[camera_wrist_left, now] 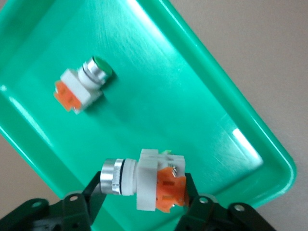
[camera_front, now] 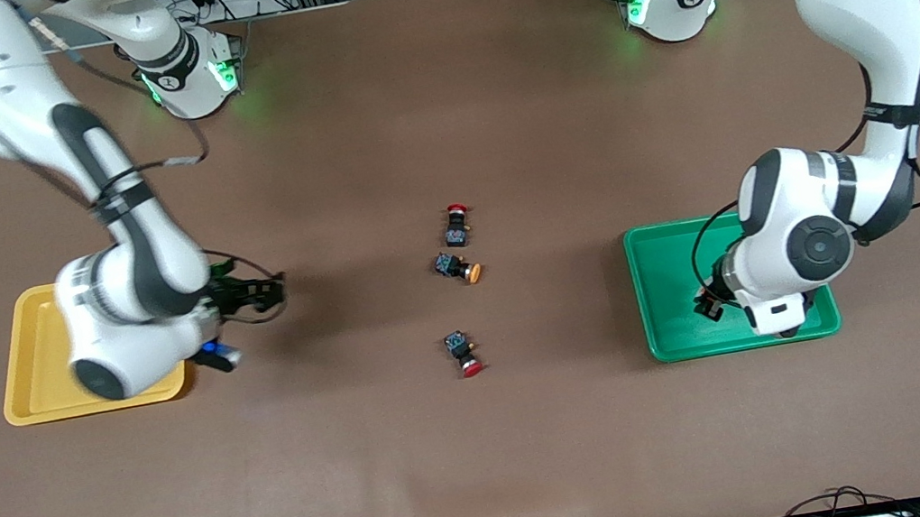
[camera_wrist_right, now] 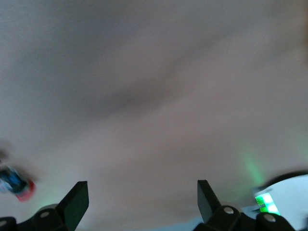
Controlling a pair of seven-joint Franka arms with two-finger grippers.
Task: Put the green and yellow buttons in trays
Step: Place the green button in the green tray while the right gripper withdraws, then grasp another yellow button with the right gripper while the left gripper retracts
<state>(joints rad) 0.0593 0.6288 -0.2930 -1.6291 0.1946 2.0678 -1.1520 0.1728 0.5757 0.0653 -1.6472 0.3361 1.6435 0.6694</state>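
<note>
The left hand [camera_wrist_left: 144, 204] hangs over the green tray [camera_wrist_left: 226, 120] and grips a white-bodied switch [camera_wrist_left: 144, 180] between its fingers [camera_wrist_left: 195, 202], the switch lying crosswise with its silver collar at one finger and its orange block at the other. Just under the hand, on the tray floor, lies a second white-bodied switch with a green cap [camera_wrist_left: 84, 84], apart from the held one and clear of the rim. In the front view the left arm's wrist covers most of that tray [camera_front: 658, 302], which sits at the left arm's end of the desk [camera_front: 489, 455].

The right hand [camera_front: 269, 294] is in the air over bare desk just beside the yellow tray [camera_front: 28, 359], its fingers [camera_wrist_right: 77, 199] spread wide with nothing between them.

Out from the right hand, toward the middle of the desk, three black-bodied switches lie in a loose line: a red-capped one [camera_front: 457, 224], a yellow-orange-capped one [camera_front: 458, 267] close beside it, and another red-capped one [camera_front: 464, 354] nearer the front camera. The yellow-capped switch is on the desk, not in a tray.
</note>
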